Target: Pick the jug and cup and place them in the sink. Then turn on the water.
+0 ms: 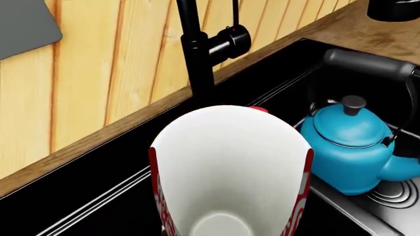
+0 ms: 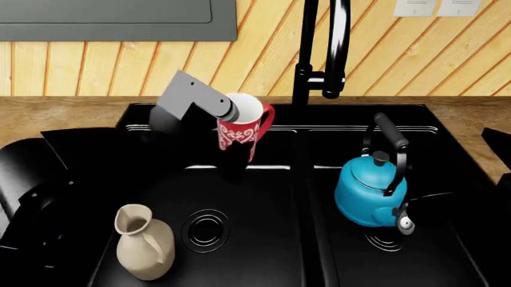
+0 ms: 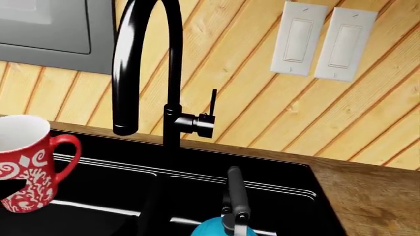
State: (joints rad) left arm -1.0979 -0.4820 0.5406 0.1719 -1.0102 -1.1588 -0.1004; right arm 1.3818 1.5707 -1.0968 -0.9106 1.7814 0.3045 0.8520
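Note:
My left gripper [image 2: 237, 143] is shut on the red floral cup [image 2: 243, 127], holding it in the air over the back of the sink's [image 2: 399, 112] left basin, close to the black faucet [image 2: 302, 66]. In the left wrist view the cup's white inside [image 1: 229, 167] fills the foreground and hides the fingers. The cream jug [image 2: 143, 242] stands upright on the left basin's floor beside the drain [image 2: 205, 227]. No water shows at the spout [image 3: 125, 129]. Of my right arm only dark parts [image 2: 496, 142] show at the head view's right edge; its fingers are not discernible.
A blue kettle [image 2: 369, 192] with a black handle stands in the right basin. The faucet's lever [image 3: 213, 104] points up. A wooden counter [image 3: 374, 196] surrounds the sink, backed by a plank wall with two light switches [image 3: 321, 42].

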